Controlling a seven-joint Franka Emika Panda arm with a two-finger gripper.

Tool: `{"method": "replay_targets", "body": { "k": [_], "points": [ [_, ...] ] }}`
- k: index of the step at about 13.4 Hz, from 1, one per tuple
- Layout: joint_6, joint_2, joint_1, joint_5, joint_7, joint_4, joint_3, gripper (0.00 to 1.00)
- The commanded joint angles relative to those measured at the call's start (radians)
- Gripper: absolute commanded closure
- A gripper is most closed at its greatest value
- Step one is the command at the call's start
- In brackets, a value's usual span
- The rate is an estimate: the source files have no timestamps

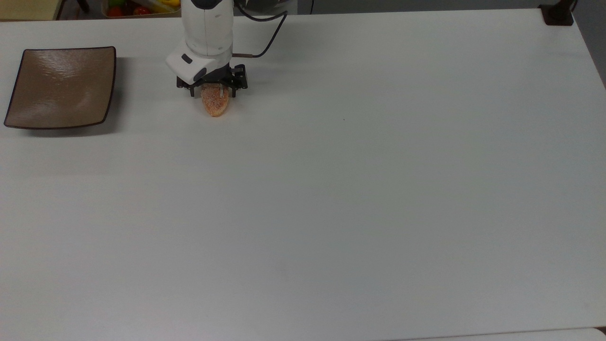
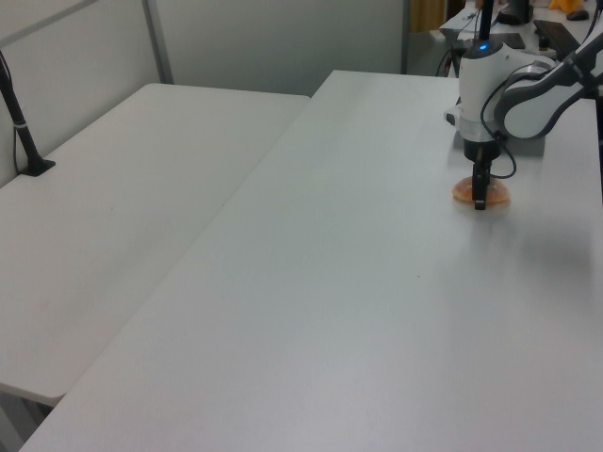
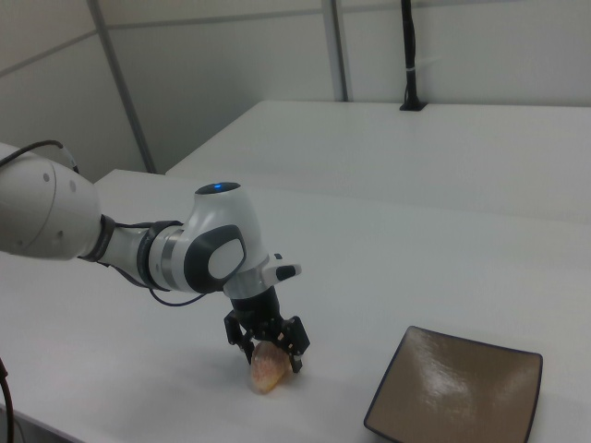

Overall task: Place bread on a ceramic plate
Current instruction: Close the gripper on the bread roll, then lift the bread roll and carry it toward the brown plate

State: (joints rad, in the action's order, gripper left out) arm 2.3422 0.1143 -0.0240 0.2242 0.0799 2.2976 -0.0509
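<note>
The bread point(image 1: 216, 105), an orange-tan speckled roll, lies on the white table point(image 1: 331, 189). My gripper point(image 1: 213, 93) has come down over the roll's far end, open, with one finger on each side of it. The black gripper covers the roll's upper end in the top view. In the left view the gripper point(image 2: 480, 200) stands in front of the bread point(image 2: 497, 196). In the right view the gripper point(image 3: 271, 353) straddles the bread point(image 3: 267, 376). The square brown ceramic plate point(image 1: 61, 87) sits bare at the top view's left, also at the right view's lower right point(image 3: 462, 383).
A bin of coloured fruit point(image 1: 142, 7) stands beyond the table's far edge in the top view. A black post base point(image 1: 558, 14) sits at the top view's far right corner. A second white table point(image 2: 141, 188) adjoins in the left view.
</note>
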Motion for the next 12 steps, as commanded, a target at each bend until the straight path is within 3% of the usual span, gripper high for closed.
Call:
{"method": "replay_targets", "body": {
  "k": [1, 2, 6, 12],
  "points": [
    [0.029, 0.002, -0.005, 0.017, 0.02, 0.008, 0.0, 0.15],
    [0.028, 0.002, -0.007, 0.015, 0.02, 0.008, 0.0, 0.3],
    [0.016, -0.008, -0.01, 0.015, 0.007, 0.005, 0.0, 0.73],
    [-0.12, -0.111, -0.017, 0.004, 0.001, -0.045, 0.0, 0.74]
  ]
}}
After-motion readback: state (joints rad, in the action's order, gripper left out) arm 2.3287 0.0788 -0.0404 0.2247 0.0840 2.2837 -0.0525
